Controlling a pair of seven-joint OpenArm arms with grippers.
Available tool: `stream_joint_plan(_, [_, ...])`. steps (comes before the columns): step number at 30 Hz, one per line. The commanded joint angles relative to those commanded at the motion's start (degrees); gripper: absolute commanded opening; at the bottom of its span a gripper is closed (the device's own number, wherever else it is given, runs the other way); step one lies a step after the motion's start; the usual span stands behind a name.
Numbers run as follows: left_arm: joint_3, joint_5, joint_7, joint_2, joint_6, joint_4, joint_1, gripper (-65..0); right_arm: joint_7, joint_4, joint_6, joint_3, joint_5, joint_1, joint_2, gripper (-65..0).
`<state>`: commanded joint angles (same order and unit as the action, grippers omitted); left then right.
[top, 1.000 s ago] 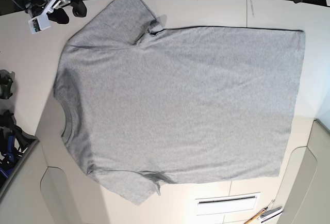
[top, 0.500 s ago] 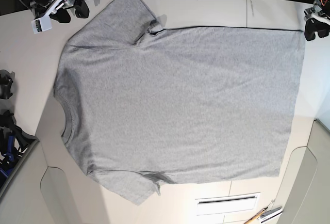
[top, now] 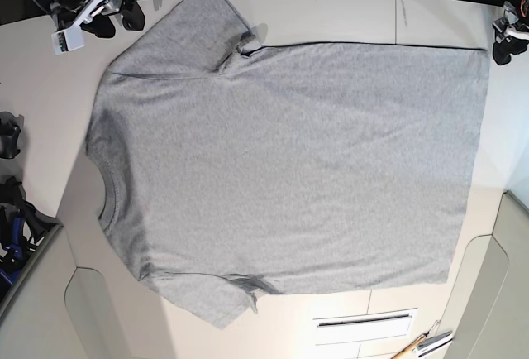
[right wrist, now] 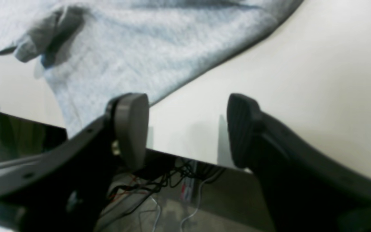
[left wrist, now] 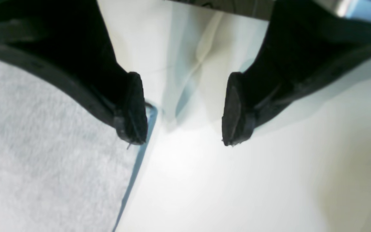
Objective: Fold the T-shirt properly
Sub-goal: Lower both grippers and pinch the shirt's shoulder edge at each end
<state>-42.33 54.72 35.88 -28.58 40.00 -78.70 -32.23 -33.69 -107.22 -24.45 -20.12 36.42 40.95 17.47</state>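
Grey heather cotton lies spread flat on the pale desk (top: pixel 347 16): the T-shirt (top: pixel 289 160) rests plain side up, collar toward the base view's left, hem toward its right, with no fold yet made. The left end effector (left wrist: pixel 184 112) hangs with jaws apart just beside the hem corner, one fingertip (left wrist: pixel 134 109) over the fabric edge. The right end effector (right wrist: pixel 187 129) is likewise spread wide near the far sleeve, holding nothing. The cloth looks light, limp and likely to sag or bunch, so pinching corners at hem and shoulder seems the best hold.
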Motion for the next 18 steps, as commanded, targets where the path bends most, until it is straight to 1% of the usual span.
stream_joint_plan(5, [1.6,2.2,2.6,0.1,0.0,0.0,0.0,-24.1,0.0,0.0,0.00,0.0,0.0,0.0,-1.8,-27.2])
stream_joint_plan(8, [4.8,2.1,2.5,0.2,0.0,0.0,0.0,-24.2,0.0,0.0,0.00,0.2,0.6,0.0,-2.4,-27.2])
stream_joint_plan(11, [6.8,2.1,2.2,0.2,0.0,0.0,0.0,-24.2,0.0,0.0,-0.04,0.4,0.6,0.0,-3.1,-27.2])
stream_joint_plan(13, [7.1,2.0,2.3,0.2,0.0,0.0,0.0,-24.2,0.0,0.0,-0.39,0.5,0.6,-0.2,-4.0,-27.2])
stream_joint_plan(18, [7.1,2.1,2.3,0.2,0.0,0.0,0.0,-24.2,0.0,1.7,-0.39,2.0,0.7,-1.3,-5.8,-27.2])
